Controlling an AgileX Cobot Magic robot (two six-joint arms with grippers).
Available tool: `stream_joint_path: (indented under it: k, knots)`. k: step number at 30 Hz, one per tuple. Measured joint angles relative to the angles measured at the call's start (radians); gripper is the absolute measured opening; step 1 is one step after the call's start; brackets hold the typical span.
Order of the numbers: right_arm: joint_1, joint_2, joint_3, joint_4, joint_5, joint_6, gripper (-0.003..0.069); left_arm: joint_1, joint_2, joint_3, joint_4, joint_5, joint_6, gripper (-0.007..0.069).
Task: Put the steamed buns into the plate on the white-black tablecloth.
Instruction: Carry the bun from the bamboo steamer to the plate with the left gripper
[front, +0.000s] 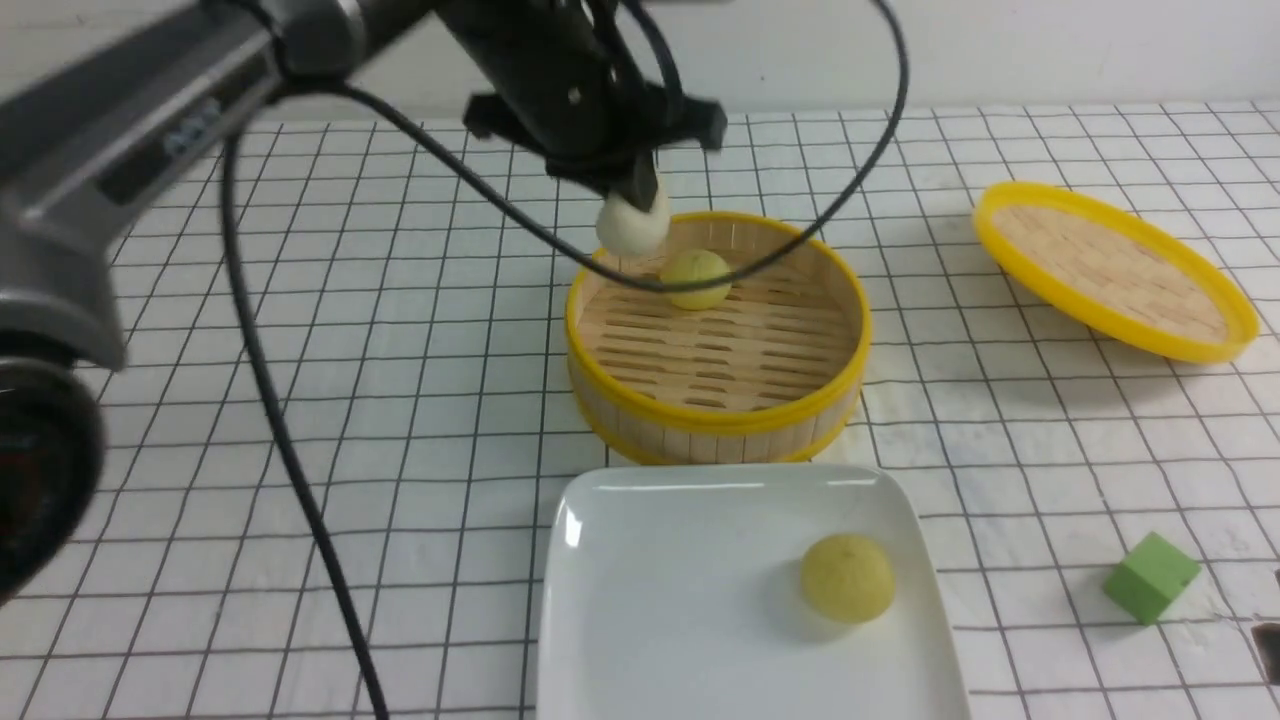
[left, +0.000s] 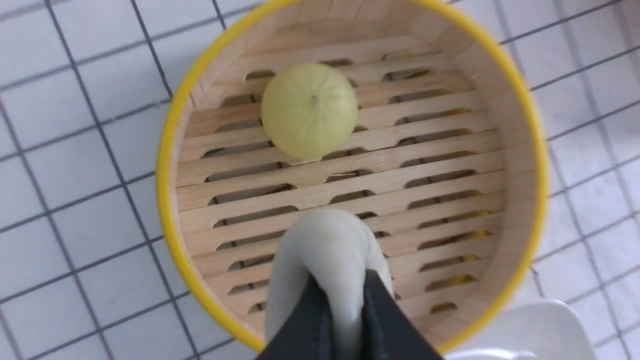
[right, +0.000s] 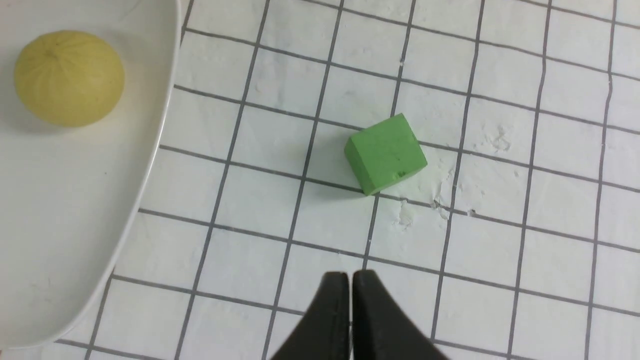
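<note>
My left gripper (front: 643, 200) is shut on a greyish-beige steamed bun (front: 630, 228), which hangs just above the far rim of the bamboo steamer (front: 715, 425). In the left wrist view the bun (left: 327, 245) is squeezed between the dark fingers (left: 385, 320). A pale yellow bun (front: 696, 278) (left: 309, 110) lies on the steamer's slats. Another yellow bun (front: 847, 590) (right: 69, 77) sits on the white plate (front: 680, 600) (right: 75, 225) at the near edge of the white-black tablecloth (front: 400, 400). My right gripper (right: 350, 280) hovers over the cloth beside the plate, shut and holding nothing.
A green cube (front: 1150, 577) (right: 386, 152) lies on the cloth to the right of the plate. The yellow-rimmed steamer lid (front: 1115, 268) rests tilted at the far right. The left arm's black cable (front: 290, 450) loops over the left of the table and across the steamer.
</note>
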Motion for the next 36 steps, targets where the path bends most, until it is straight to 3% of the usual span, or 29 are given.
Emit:
stream_joint_path:
  k: [7,13,20,23,30,36]
  knots:
    - [0.000,0.000,0.000,0.001,-0.004,0.000,0.0043,0.034,-0.157,0.044,0.028,0.082,0.009,0.0031]
    - [0.000,0.000,0.000,0.008,-0.009,0.009,0.0049,0.001,-0.216,0.447,-0.089,0.077,0.020,0.0032]
    - [0.000,0.000,0.000,0.008,-0.009,0.011,0.0059,-0.098,-0.148,0.705,-0.097,-0.122,0.010,0.0064]
    - [0.000,0.000,0.000,0.008,-0.009,0.011,0.0063,-0.119,-0.122,0.719,-0.097,-0.160,0.002,0.0111]
    - [0.000,0.000,0.000,0.011,-0.009,0.011,0.0074,-0.148,-0.058,0.713,-0.092,-0.197,-0.008,0.0330]
    - [0.000,0.000,0.000,0.015,-0.009,0.011,0.0082,-0.149,-0.058,0.541,0.021,-0.086,-0.079,0.0457]
